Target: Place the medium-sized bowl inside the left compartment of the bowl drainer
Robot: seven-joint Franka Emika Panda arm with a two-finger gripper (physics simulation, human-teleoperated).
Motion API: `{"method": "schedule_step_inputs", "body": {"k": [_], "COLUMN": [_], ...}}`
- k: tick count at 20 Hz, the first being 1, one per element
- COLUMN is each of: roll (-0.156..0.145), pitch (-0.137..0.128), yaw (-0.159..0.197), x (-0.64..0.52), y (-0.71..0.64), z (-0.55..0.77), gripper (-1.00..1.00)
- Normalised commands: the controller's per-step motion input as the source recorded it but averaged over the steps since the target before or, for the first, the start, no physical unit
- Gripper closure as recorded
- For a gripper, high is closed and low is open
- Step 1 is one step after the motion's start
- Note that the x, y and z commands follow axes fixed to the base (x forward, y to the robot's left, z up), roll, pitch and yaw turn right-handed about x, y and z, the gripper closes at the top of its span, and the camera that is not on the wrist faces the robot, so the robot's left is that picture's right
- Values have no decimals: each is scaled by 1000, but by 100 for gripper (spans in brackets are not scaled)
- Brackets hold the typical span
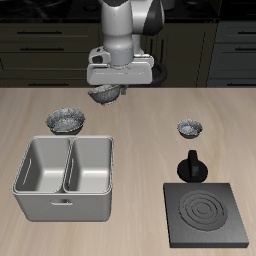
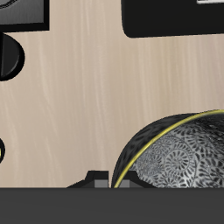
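Observation:
My gripper [image 1: 106, 90] is shut on the rim of the medium-sized bowl [image 1: 104, 96], a grey metallic bowl held in the air above the table. The wrist view shows this bowl [image 2: 179, 153] close up, with its speckled patterned inside and its rim at my fingers. The bowl drainer [image 1: 64, 176], a light grey bin with two deep wells split by a middle wall, stands near the table's front edge. Both wells are empty. The held bowl hangs farther back than the drainer and well above it.
The wider grey bowl [image 1: 65, 121] sits on the table just behind the drainer. The smallest grey bowl [image 1: 190, 128] sits across the table. A black knobbed object [image 1: 190, 166] stands behind the black square stove plate [image 1: 208, 213] at the front edge.

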Motion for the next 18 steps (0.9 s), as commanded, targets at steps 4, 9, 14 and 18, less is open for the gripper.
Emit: {"method": "schedule_step_inputs", "body": {"k": [4,9,14,18], "roll": [1,-7,-2,-29], "pitch": [41,10,2,13], "yaw": [2,17,20,4], "x": [224,265,292,342], "y": [-114,-138,-113,-120], "z": [57,195,266,267], "gripper": [100,100,100,100]}}
